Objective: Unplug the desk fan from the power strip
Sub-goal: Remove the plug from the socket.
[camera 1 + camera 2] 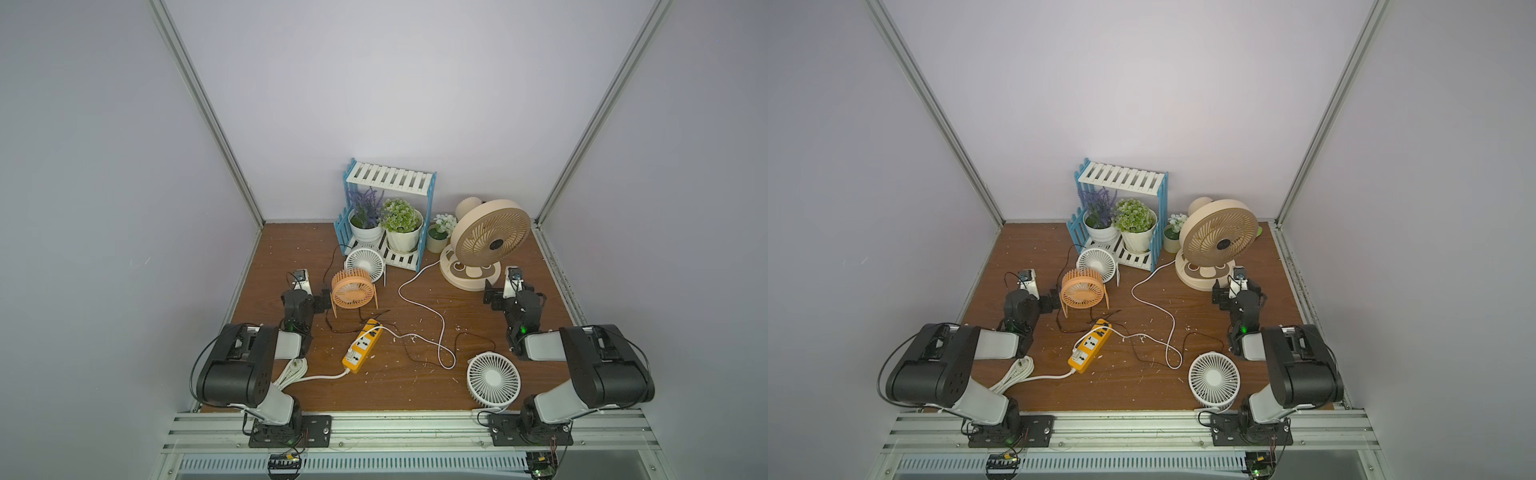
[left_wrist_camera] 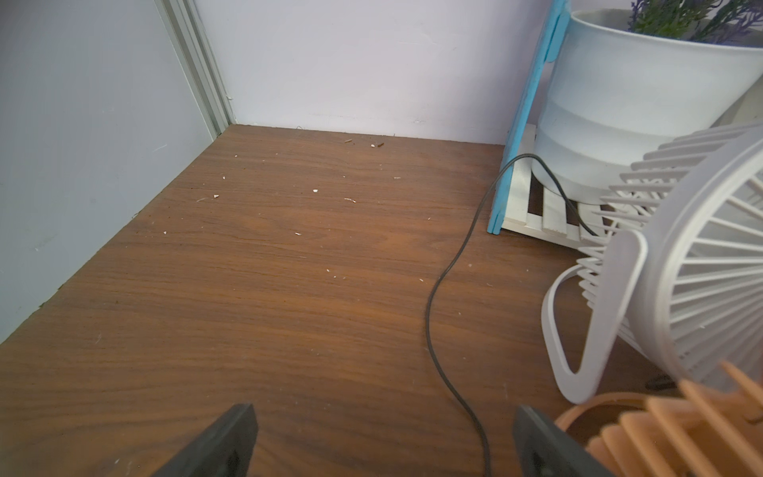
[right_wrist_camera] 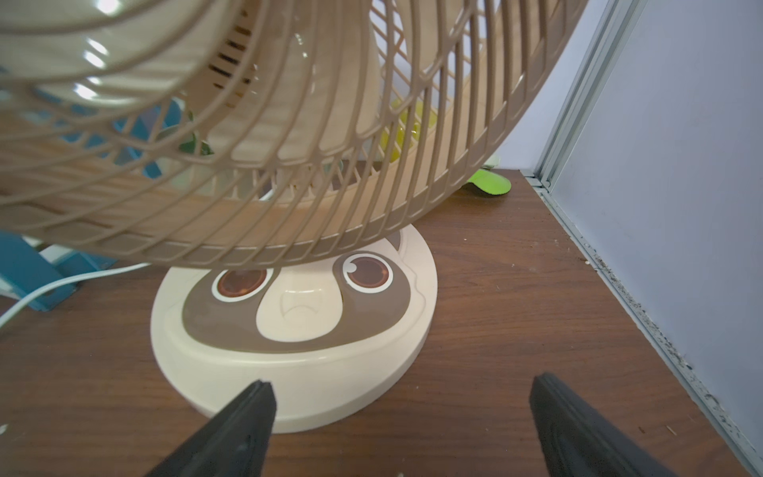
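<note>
Evidently unstarted: left gripper (image 2: 386, 413) and right gripper (image 3: 402, 382) gape empty by opposite table (image 1: 395, 386) edges (leaving the middle free), where the power strip (image 1: 361, 347) lies, white cord (image 1: 400, 291) plugged in.

text: none legible | power strip (image 1: 362, 347) — markings perhaps too small

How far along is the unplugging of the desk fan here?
Done: nothing; the white cable from the beige desk fan still enters the power strip. In hand: nothing; the left gripper, open, sits beside the orange fan and the right gripper, open, faces the desk fan's base, both away from the strip. Left: reach, grip the plug, pull it out.
</note>
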Tool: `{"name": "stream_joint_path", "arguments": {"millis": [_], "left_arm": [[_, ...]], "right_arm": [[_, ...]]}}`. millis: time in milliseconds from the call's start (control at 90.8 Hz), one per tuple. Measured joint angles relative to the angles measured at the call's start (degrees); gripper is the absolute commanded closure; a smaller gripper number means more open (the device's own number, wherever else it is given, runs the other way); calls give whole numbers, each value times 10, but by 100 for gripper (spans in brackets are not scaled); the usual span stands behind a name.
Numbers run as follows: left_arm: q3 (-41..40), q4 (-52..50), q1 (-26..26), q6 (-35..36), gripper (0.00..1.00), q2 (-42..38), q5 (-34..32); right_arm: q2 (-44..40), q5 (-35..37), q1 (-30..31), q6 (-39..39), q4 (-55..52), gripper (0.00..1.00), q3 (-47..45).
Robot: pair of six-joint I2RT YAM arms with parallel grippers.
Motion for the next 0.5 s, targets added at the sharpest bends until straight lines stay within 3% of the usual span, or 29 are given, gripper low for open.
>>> {"name": "stream_joint_path", "arguments": {"millis": [165,330,495], "left_arm": [[-16,-29,-2,0,1,-82,-15],[-23,-97,-3,-28,1,-238,-49],[45,-301,-3,-97,1,-341,-57]], "right_arm": [[-195,-18,5,-14,-75,1,-32],[-428,-25,10,18,-274,1,28],[-564,3,9,127,-484,1,106]]}}
